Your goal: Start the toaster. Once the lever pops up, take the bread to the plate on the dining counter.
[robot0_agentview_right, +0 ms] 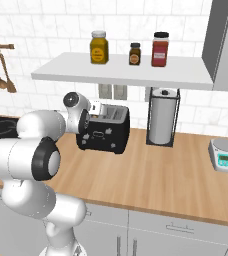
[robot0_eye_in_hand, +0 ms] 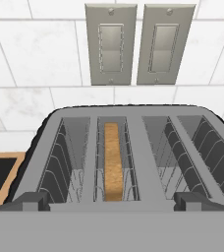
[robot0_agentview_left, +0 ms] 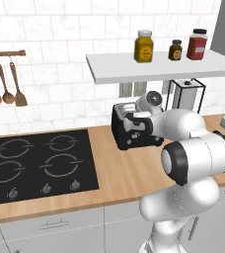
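The black toaster (robot0_agentview_left: 134, 132) (robot0_agentview_right: 106, 132) stands on the wood worktop against the tiled wall. The hand view looks down into its slots. The bread (robot0_eye_in_hand: 113, 167), a tan slice seen edge-on, sits low in the second slot from the left. My gripper (robot0_eye_in_hand: 112, 202) hovers at the toaster's front edge, just above its top. It is open, with the fingertips (robot0_eye_in_hand: 31, 199) spread wide and nothing between them. In the base views the hand (robot0_agentview_left: 136, 121) (robot0_agentview_right: 87, 119) presses close to the toaster's front. The plate and the dining counter are out of view.
A black hob (robot0_agentview_left: 35, 165) lies left of the toaster, with utensils (robot0_agentview_left: 6, 91) hanging above it. A shelf (robot0_agentview_right: 121, 70) with three jars overhangs the toaster. To the right stand a paper towel holder (robot0_agentview_right: 162, 122) and a kitchen scale (robot0_agentview_right: 226, 155). Two light switches (robot0_eye_in_hand: 133, 44) sit behind.
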You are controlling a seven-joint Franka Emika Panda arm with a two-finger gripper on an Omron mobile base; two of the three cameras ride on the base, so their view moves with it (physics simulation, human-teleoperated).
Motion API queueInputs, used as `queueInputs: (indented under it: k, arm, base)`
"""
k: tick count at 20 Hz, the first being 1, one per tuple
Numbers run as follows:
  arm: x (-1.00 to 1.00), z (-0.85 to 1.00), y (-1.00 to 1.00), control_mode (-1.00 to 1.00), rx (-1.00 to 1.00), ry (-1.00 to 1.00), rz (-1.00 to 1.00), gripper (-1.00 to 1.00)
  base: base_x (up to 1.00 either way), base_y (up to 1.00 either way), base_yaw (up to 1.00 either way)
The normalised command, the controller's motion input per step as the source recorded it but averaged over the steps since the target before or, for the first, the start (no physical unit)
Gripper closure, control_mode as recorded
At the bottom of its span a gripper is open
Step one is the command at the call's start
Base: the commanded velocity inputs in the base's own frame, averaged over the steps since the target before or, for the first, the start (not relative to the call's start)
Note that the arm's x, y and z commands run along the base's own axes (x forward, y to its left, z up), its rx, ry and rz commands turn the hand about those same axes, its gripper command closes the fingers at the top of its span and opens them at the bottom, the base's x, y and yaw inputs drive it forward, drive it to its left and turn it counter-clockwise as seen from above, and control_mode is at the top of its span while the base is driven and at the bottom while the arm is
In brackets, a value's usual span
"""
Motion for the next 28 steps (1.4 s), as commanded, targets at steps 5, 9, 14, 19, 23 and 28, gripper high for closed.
queueInputs:
  k: [5, 9, 14, 19, 23, 28]
  arm:
    - [0.0, 0.0, 0.0, -1.0, 0.0, 0.0, 0.0, -1.0]
    - [0.0, 0.0, 0.0, -1.0, 0.0, 0.0, 0.0, -1.0]
    - [0.0, 0.0, 0.0, -1.0, 0.0, 0.0, 0.0, -1.0]
    - [0.0, 0.0, 0.0, -1.0, 0.0, 0.0, 0.0, -1.0]
    - [0.0, 0.0, 0.0, -1.0, 0.0, 0.0, 0.0, -1.0]
    - [0.0, 0.0, 0.0, -1.0, 0.0, 0.0, 0.0, -1.0]
  base:
    - [0.0, 0.0, 0.0]
    - [0.0, 0.0, 0.0]
    - [0.0, 0.0, 0.0]
    - [0.0, 0.0, 0.0]
    - [0.0, 0.0, 0.0]
    - [0.0, 0.0, 0.0]
